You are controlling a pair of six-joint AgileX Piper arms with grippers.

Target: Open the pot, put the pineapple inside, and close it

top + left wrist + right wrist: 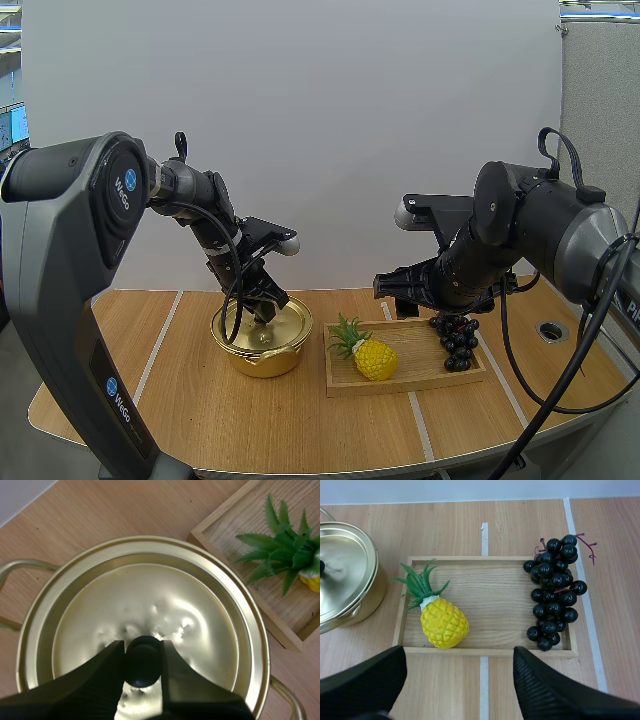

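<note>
Left end effector (pixel 142 652) pinched on the black knob (pixel 142 664) of the lid (pixel 150 600), pot (pixel 262 345) closed; right end effector (pixel 459 655) spread wide above the tray (pixel 495 560). Pineapple (pixel 444 622) lying in the tray at 3 o'clock from the pot, probably light, stiff and bumpy. Best taken across the yellow body, not by the thin leaves.

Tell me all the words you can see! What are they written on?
"WeGo": on the round joint of the left arm, under a blue round sign.
"WeGo": again, lower on the same arm, below another blue sign.
White letters low on the right arm: cut off, unreadable.
No words on the pot, pineapple, grapes or tray.
</note>
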